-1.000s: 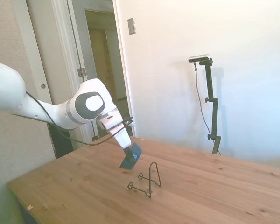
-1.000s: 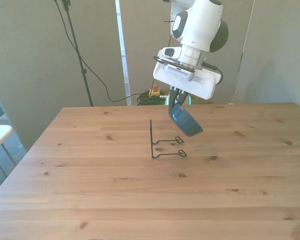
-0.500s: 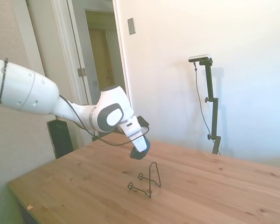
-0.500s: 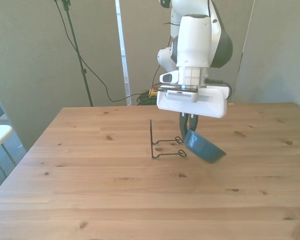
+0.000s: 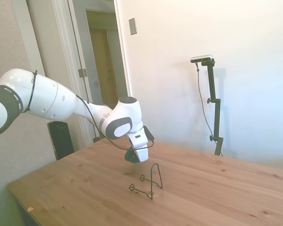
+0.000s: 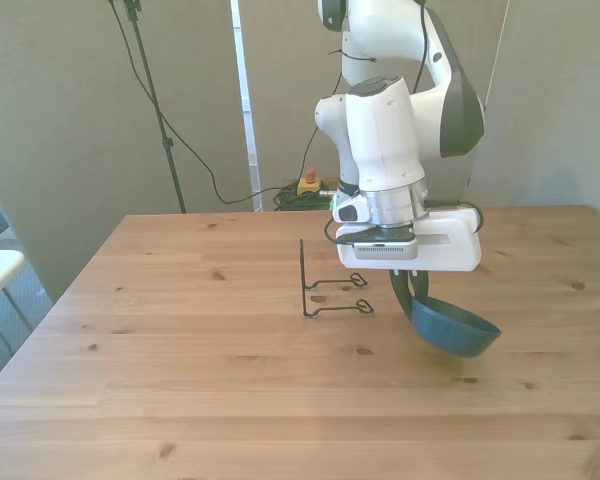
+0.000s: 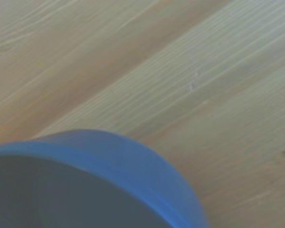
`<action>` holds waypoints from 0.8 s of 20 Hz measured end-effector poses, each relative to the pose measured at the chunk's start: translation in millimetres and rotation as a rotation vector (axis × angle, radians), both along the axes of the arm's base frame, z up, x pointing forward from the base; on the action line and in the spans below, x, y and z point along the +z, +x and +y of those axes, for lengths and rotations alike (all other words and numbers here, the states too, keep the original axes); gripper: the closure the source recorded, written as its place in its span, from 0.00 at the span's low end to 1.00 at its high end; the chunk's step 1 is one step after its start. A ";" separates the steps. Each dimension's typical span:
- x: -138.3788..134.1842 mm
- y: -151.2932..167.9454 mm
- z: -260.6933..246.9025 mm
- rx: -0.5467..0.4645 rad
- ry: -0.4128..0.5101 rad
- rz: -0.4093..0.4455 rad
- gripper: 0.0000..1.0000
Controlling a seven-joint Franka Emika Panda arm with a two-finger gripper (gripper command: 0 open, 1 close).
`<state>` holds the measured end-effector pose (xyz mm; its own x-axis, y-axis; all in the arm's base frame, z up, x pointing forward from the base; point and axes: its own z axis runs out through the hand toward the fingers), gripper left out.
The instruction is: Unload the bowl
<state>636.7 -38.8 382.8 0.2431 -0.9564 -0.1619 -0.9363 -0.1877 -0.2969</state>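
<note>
Moved since half a second ago: arm and small round glossy teal-blue bowl point(image 6: 454, 324), both lower and nearer the tabletop's near edge in the front view, farther from the thin dark wire rack point(image 6: 332, 286), which has not shifted.

Side view. White arm bent low over the wooden table point(image 5: 85, 188); the gripper point(image 5: 133, 156) points down beside the wire rack point(image 5: 147, 182). Bowl largely hidden behind the wrist; only a dark sliver point(image 5: 129, 156) shows, earlier a clearer shape higher up.

Front view. Gripper point(image 6: 408, 295), fingers closed on the bowl's rim at its upper edge. Bowl hangs tilted, its opening turned up and toward the front view's right, its underside just above the boards; contact with the table point(image 6: 180, 380) cannot be told. Bowl sits on the front view's right of the rack, apart from it, out of the rack entirely.

Wrist view. Blue rim and dark inside of the bowl point(image 7: 109, 156) fill one corner, blurred; bare wood grain point(image 7: 204, 71) beyond.
</note>
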 end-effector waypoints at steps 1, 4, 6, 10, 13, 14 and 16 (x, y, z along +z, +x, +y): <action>-1.7 -0.8 1.0 0.011 0.013 0.011 1.00; -9.4 1.3 1.4 0.030 0.042 0.035 1.00; -16.2 5.1 -0.1 0.040 0.058 0.052 1.00; -27.3 12.3 -0.7 0.059 0.077 0.083 0.00; -28.4 15.7 -2.9 0.058 0.079 0.082 0.00; -28.0 15.9 -5.0 0.056 0.078 0.081 0.00; -27.0 16.1 -10.0 0.054 0.076 0.077 0.00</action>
